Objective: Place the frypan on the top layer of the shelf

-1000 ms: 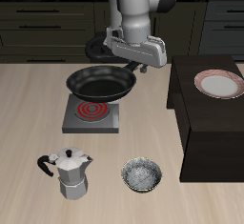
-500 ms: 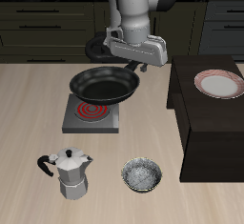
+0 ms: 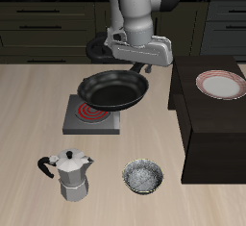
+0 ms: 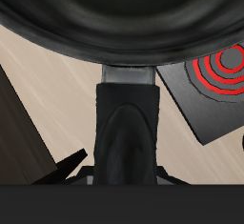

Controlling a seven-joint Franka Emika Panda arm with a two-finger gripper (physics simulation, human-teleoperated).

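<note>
The bench (image 3: pixel 29 124) carries a burner (image 3: pixel 92 115), moka pot (image 3: pixel 69 175), bowl (image 3: pixel 142 177) and shelf (image 3: pixel 207 124); a plate (image 3: pixel 220 84) sits on the shelf.

The frypan (image 3: pixel 113 88), round, shallow and black, is hanging in the air just below and in front of the gripper (image 3: pixel 140 66), which is gripping the end of its long straight handle (image 4: pixel 126 123). The pan is sitting slightly tilted, its bowl reaching away from the gripper toward the table's front. In the wrist view its dark curved wall (image 4: pixel 114 23) is filling the space right beyond the fingers (the fingertips themselves show on either side of the handle). The shelf (image 3: pixel 211 124), a large dark brown-black boxy unit with a flat top, is standing off to one side of the gripper, its top lying lower than the gripper.
</note>
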